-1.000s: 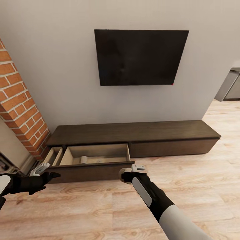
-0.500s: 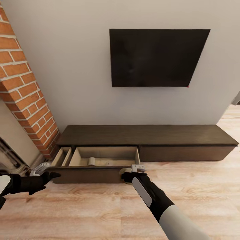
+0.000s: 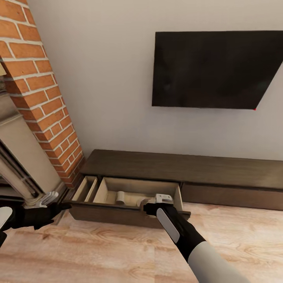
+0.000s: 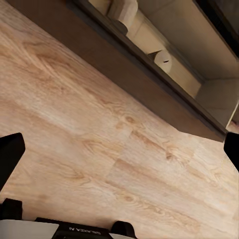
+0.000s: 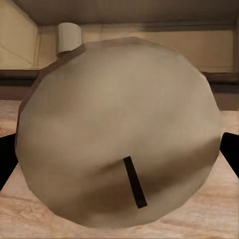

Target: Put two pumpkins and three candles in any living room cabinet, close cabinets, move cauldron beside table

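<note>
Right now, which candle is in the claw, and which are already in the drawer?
The candle with the dark wick is in the right claw, over the open drawer's front edge. The other two candles are on the drawer floor.

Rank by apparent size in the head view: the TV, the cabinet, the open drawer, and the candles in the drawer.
1. Cabinet and TV: they look alike in area, and both run off the frame, so no ranking between them.
2. Open drawer.
3. Candles, clearly the smallest.

Black forearms [image 3: 179, 232], white upper sleeves
</note>
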Robot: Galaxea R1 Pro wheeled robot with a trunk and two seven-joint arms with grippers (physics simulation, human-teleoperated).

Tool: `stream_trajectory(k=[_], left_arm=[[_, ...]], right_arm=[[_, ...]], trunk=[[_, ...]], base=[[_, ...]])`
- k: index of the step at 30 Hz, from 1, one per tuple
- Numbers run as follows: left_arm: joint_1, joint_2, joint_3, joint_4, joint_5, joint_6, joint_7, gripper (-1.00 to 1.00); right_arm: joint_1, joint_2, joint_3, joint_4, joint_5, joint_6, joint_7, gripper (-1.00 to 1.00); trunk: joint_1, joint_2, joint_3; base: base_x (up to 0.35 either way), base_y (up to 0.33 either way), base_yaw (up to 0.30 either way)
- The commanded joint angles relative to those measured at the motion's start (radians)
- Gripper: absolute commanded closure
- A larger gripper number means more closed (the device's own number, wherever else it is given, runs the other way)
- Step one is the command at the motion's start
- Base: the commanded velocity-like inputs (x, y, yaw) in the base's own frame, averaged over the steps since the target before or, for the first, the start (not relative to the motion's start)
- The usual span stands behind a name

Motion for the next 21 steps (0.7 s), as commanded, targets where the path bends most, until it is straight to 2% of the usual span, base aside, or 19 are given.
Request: stream_trajectory(k=[1, 7, 14, 21], left_arm=[[0.000, 0.000, 0.000, 0.000, 0.000, 0.000, 0.000, -1.00], [0.000, 0.000, 0.000, 0.000, 0.001, 0.000, 0.000, -1.00], [0.000, 0.000, -0.001, 0.000, 0.001, 0.000, 0.000, -1.00], [0.000, 0.000, -0.001, 0.000, 0.001, 0.000, 0.000, -1.00]], right_arm=[[0.000, 0.001, 0.000, 0.000, 0.000, 0.000, 0.000, 1.00], [0.000, 0.001, -0.001, -0.001, -0.001, 0.000, 0.001, 1.00], [0.000, -0.001, -0.001, -0.002, 0.000, -0.004, 0.001, 1.00], [0.000, -0.001, -0.001, -0.002, 0.000, -0.004, 0.002, 1.00]], trunk=[[0.000, 0.000, 0.000], [0.000, 0.000, -0.003], [0.000, 0.000, -0.004], [0.000, 0.000, -0.004]], base=[[0.321, 0.014, -0.053], [0.324, 0.085, -0.164], [0.314, 0.034, -0.057], [0.211, 0.002, -0.157]])
